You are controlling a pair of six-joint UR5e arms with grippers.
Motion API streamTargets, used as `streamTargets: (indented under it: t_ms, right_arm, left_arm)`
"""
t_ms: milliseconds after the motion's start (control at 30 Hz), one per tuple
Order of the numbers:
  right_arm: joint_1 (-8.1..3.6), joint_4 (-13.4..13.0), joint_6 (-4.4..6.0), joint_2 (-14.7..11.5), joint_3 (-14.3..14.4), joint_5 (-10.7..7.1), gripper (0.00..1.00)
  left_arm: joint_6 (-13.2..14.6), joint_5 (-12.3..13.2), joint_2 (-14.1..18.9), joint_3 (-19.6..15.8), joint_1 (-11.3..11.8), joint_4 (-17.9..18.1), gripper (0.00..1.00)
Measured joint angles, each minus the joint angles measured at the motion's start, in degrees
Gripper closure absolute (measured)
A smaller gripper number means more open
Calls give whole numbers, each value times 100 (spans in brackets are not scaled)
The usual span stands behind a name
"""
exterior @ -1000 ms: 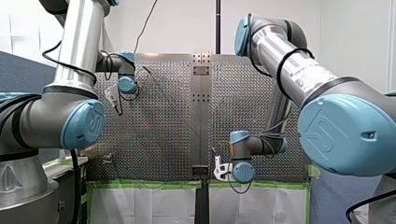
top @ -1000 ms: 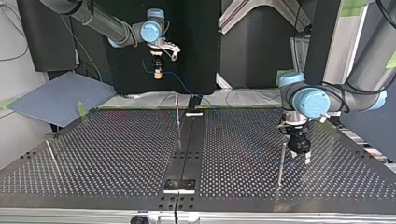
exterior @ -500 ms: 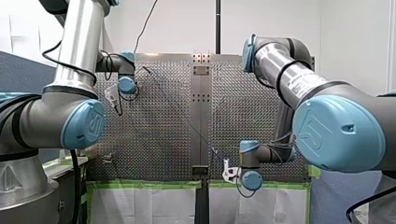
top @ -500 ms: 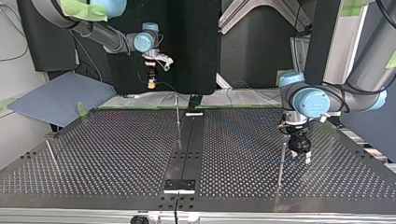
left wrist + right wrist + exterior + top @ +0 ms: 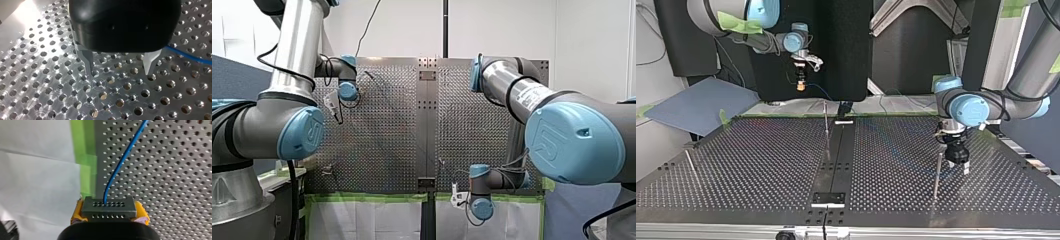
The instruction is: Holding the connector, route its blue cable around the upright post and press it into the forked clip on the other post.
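Blue cable (image 5: 122,157) leaves the connector (image 5: 109,207), which my right gripper (image 5: 108,213) clamps between its yellow pads. In the last second that gripper has drawn back past the desk (image 5: 162,170) edge, over the green tape (image 5: 87,165), probably taking up slack before rounding the middle post (image 5: 826,125). My left gripper (image 5: 120,67) has stayed put beside the side post (image 5: 937,175), wide open and empty.

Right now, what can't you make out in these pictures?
- Forked clip: top view, every post, like the middle post, is too thin to show a fork.
- Blue cable: right wrist view, it runs out of view ahead of my right gripper; top view, too faint to trace.
- Connector: top view, too small to tell from that gripper.
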Motion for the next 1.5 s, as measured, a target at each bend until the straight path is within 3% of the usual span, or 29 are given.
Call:
streamTargets:
  t_ms: [467,933,1067,1367,1500]
  right_arm:
    - [-3,-96,8,763,-28,8,100]
    - [-83,-95,-4,1418,-20,59,100]
    - [-91,-74,1,1354,44,38,100]
    - [-67,132,23,938,180,-23,100]
    - [-82,313,93,746,263,-6,100]
  left_arm:
    - [-67,14,0,-1,0,-31,0]
    - [-71,2,0,-2,0,-31,0]
    - [-71,0,-2,-3,-1,-34,0]
    - [-122,76,0,-3,-2,-30,0]
    - [-231,177,0,-2,0,-18,0]
